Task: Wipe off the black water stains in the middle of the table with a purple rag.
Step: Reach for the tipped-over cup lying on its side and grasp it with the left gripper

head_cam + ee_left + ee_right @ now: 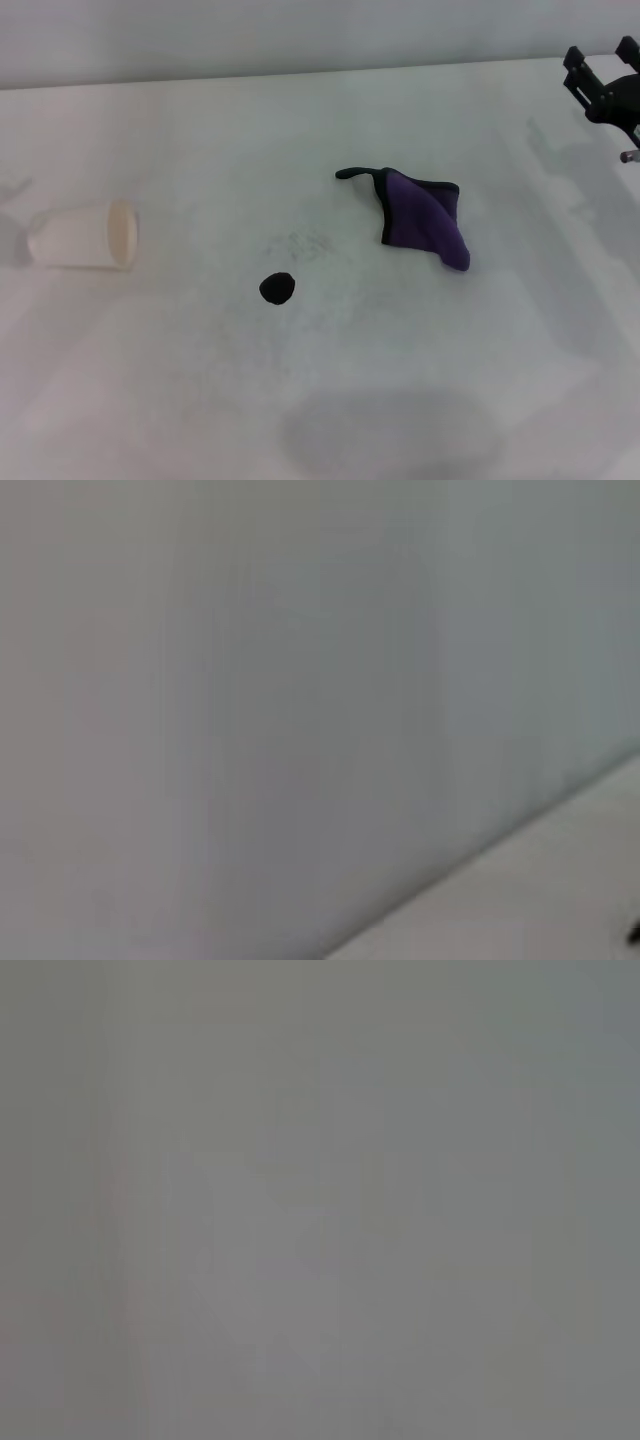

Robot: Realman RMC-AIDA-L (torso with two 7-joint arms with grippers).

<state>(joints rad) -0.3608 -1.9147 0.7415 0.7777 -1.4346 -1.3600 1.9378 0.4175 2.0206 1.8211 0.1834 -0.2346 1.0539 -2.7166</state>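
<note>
White paper cup (85,236) lies tipped over on the table (200,400).

The black right gripper (602,62) hangs at the far right edge of the head view, its two jaws parted, holding nothing.

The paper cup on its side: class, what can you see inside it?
The cup lies on the table, mouth toward the rag. Only its rim and a sliver of pale inner wall show, with nothing visible there; the outer wall hides its deeper interior.
</note>
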